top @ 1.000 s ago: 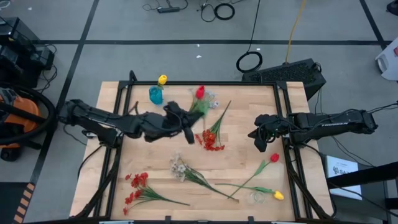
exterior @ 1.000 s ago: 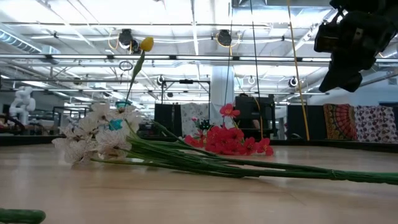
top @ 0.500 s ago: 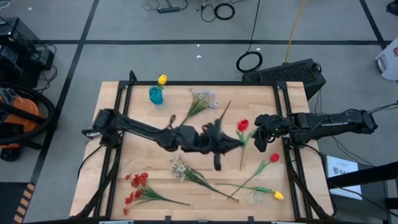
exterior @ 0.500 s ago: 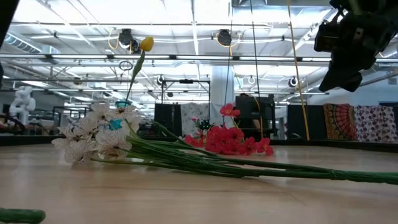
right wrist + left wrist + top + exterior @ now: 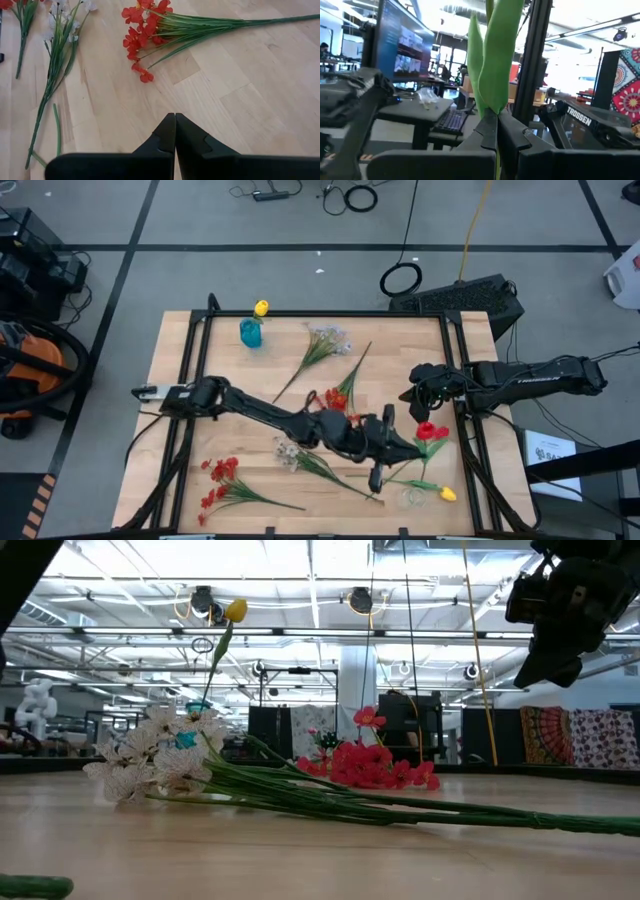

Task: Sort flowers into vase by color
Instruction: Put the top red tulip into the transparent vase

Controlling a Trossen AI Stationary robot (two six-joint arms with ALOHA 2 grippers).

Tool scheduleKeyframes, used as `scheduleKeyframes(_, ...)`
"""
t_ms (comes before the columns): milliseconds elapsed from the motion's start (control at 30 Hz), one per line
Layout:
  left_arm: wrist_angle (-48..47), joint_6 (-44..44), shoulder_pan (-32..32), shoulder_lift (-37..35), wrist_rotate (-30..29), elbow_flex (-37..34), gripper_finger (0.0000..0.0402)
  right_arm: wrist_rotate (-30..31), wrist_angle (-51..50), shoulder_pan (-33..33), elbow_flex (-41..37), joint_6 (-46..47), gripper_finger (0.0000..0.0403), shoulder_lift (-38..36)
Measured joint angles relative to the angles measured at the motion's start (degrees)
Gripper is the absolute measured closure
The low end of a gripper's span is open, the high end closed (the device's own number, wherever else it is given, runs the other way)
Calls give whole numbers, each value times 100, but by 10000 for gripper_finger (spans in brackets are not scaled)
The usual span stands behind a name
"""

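- The left gripper (image 5: 383, 442) is extended across to the right half of the table (image 5: 180, 430), with its jaws clamped on the green stem of a red tulip (image 5: 431, 430).
- In the left wrist view, the tulip's leaf (image 5: 496, 60) rises straight up from between the closed fingers (image 5: 512, 135).
- The red bloom sits just below the right gripper (image 5: 418, 406), which hovers at the right table edge with its jaws pressed together and holding nothing.
- The table is light wood inside a black frame, on a grey floor with cables.
- The low view shows a large hall with bright ceiling lights.
- The teal vase (image 5: 250, 333) stands at the far left corner, and a yellow tulip (image 5: 261, 308) rises from it.
- Loose on the wood lie a red spray (image 5: 335, 401), white sprigs (image 5: 327, 340) and a second red spray (image 5: 218, 482).
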Motion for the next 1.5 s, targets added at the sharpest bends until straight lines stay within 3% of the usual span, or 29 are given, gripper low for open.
scheduleKeyframes(667, -1076, -42, -74, 157, -162, 72, 397, -23, -209, 0, 0, 250, 403, 1)
scheduleKeyframes(1167, -1351, -271, -74, 157, -247, 72, 288, -21, -208, 0, 0, 232, 403, 0)
scheduleKeyframes(1400, -1398, -357, -74, 157, 119, 72, 267, -20, -222, 0, 0, 131, 403, 0)
scheduleKeyframes(1500, -1847, -359, -76, 128, 166, 72, 267, -19, -231, 0, 0, 123, 403, 2)
